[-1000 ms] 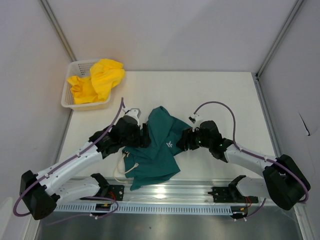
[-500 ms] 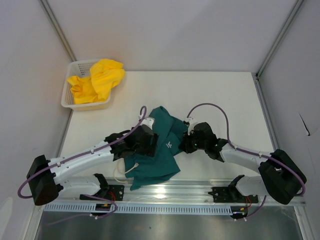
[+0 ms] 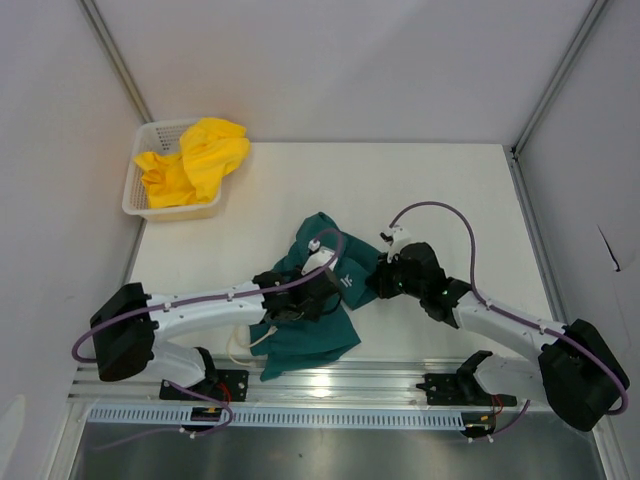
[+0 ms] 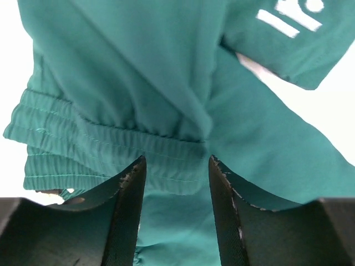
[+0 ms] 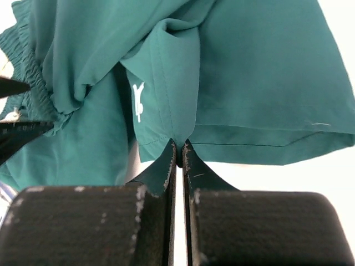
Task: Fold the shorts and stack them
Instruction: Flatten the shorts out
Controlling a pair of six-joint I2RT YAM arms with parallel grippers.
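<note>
The crumpled dark teal-green cloth shorts point(image 3: 325, 300) are spread at about 6 o'clock on the white table point(image 3: 430, 190), between both arms. The right gripper point(image 5: 178, 148) is pinched shut on a folded hem corner beside the small white logo point(image 5: 137, 101). The left gripper point(image 4: 175, 166) is parked over the elastic waistband point(image 4: 105, 147), fingers apart; whether cloth is actually caught can't really be told. The bright yellow cloth shorts point(image 3: 195, 160) are heaped in the white plastic mesh basket point(image 3: 150, 135) at 10 o'clock.
</note>
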